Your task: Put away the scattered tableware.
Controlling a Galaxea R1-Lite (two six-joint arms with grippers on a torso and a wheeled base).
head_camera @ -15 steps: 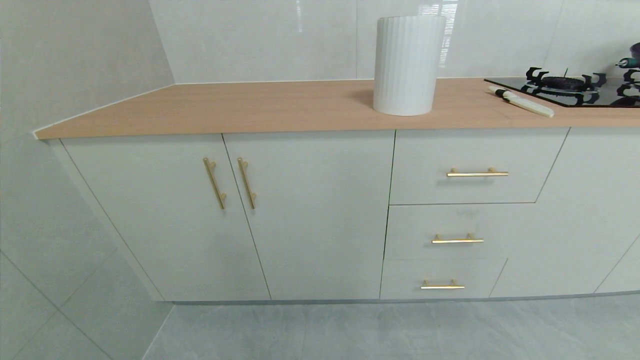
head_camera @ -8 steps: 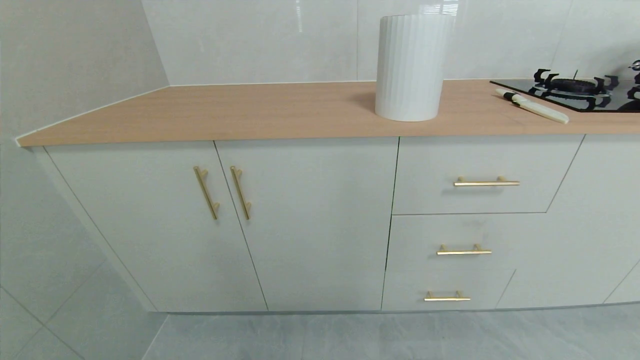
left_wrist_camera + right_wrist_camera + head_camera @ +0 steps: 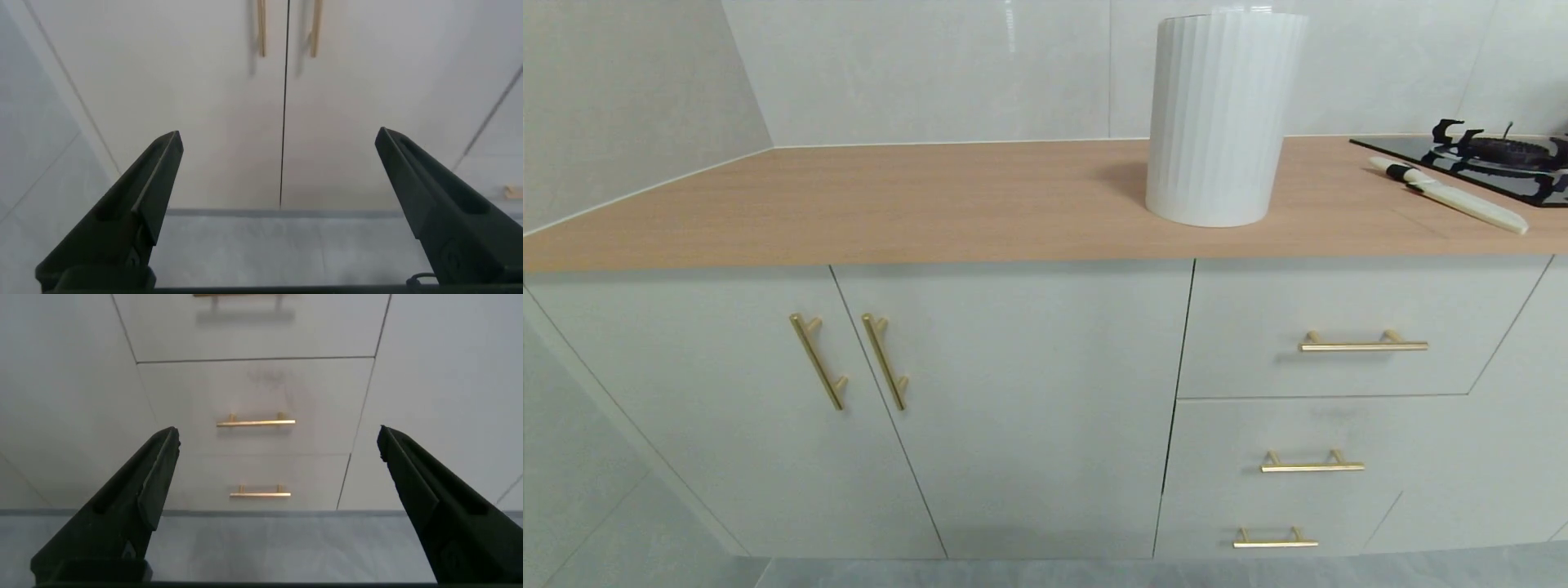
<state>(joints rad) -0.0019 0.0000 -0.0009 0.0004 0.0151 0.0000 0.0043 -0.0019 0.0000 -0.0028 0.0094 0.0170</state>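
Now head cam's nearer the counter (image 3: 890,204); white holder (image 3: 1217,122), knife (image 3: 1450,196) unmoved; L+R jaws spread wide, empty.

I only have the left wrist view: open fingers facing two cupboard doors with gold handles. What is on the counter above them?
Observer: A tall white ribbed container stands upright on the wooden counter, off to the robot's right of those doors.
Operator: Any tableware lying loose?
Observer: One pale knife lies flat on the counter to the right of the container, beside the hob.
Operator: Where is the other arm?
Observer: The right gripper is open and empty, facing the drawers.
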